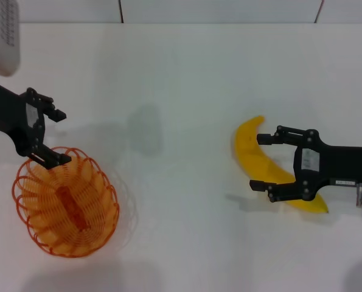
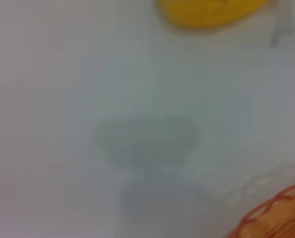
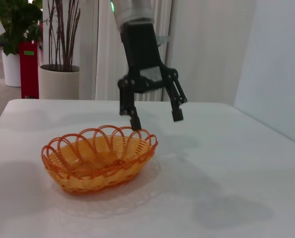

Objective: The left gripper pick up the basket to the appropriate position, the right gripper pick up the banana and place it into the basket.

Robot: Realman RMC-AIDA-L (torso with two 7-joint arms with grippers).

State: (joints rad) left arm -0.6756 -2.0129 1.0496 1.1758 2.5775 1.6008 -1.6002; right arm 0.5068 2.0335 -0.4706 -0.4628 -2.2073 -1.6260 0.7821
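The orange wire basket (image 1: 65, 204) sits on the white table at the front left. My left gripper (image 1: 53, 137) is open at the basket's far rim, with one finger at the rim and the other outside it. The right wrist view shows this gripper (image 3: 156, 118) open, one fingertip at the rim of the basket (image 3: 100, 158). The yellow banana (image 1: 257, 152) lies on the table at the right. My right gripper (image 1: 263, 162) is open with a finger on either side of the banana's middle. The left wrist view shows the banana (image 2: 206, 12) and a piece of the basket (image 2: 276, 213).
The white table (image 1: 181, 91) stretches between the basket and the banana. Its far edge runs along the top of the head view. Beyond the table, the right wrist view shows potted plants (image 3: 58, 59) and a red object (image 3: 29, 69).
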